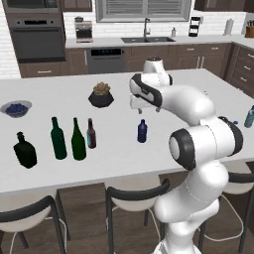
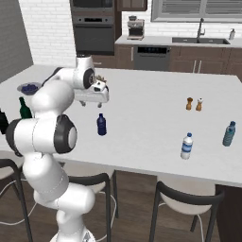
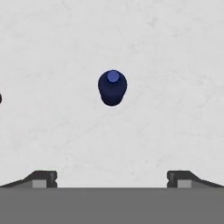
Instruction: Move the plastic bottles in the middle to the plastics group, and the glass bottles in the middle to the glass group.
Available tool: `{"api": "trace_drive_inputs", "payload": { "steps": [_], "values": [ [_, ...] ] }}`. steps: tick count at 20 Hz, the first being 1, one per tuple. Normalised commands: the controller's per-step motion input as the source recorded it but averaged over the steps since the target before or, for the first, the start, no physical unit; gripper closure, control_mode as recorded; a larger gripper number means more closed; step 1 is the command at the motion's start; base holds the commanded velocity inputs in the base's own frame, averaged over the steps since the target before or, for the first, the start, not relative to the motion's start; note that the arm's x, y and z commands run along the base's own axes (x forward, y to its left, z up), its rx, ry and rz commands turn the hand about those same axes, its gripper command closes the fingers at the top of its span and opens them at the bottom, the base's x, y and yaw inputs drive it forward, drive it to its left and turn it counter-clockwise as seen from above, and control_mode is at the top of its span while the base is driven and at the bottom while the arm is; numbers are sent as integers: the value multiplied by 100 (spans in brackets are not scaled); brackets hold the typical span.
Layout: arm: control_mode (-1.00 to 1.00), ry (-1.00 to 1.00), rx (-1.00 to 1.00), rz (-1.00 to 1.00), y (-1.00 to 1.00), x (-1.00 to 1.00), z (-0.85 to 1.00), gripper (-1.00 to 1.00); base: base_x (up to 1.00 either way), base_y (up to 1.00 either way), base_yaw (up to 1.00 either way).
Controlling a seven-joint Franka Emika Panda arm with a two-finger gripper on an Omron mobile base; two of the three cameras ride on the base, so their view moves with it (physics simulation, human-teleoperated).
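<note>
The small dark blue plastic bottle point(image 1: 142, 131) stands upright near the middle of the white island point(image 1: 208, 87). My gripper point(image 1: 146, 110) hangs open above and just behind it, holding nothing. The hand view looks straight down on the blue bottle point(image 3: 112, 87), with the fingertips point(image 3: 43, 178) wide apart below it. To the left stand the brown bottle point(image 1: 91, 134) and the sloping-shouldered green wine bottle point(image 1: 78, 140). Further left is the glass group: a straight-sided green bottle point(image 1: 58, 139) and a black flask point(image 1: 25, 150). The plastics group, a clear water bottle point(image 2: 187, 146) and a teal bottle point(image 2: 229, 133), stands far right.
A bowl of blueberries point(image 1: 16, 108) and a potted plant point(image 1: 101, 95) sit on the island's far left part. Salt and pepper shakers point(image 2: 194, 104) stand right of centre. Stools point(image 1: 136, 196) line the near edge.
</note>
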Motion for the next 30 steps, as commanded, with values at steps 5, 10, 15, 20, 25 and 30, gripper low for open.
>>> {"api": "trace_drive_inputs", "payload": {
  "steps": [5,10,15,20,25,30],
  "values": [
    [-100,-3,-10,-13,-12,2,-36,-100,0,0,0],
    [-100,-1,-4,-17,-5,0,-34,-100,0,0,0],
    [-100,0,5,-12,0,17,-24,-100,0,0,0],
    [-100,0,2,-1,0,27,-21,-100,0,0,0],
    [-100,-11,0,0,0,30,-30,-100,0,0,0],
    [-100,-15,0,0,0,1,-28,-100,0,0,0]
  ]
}}
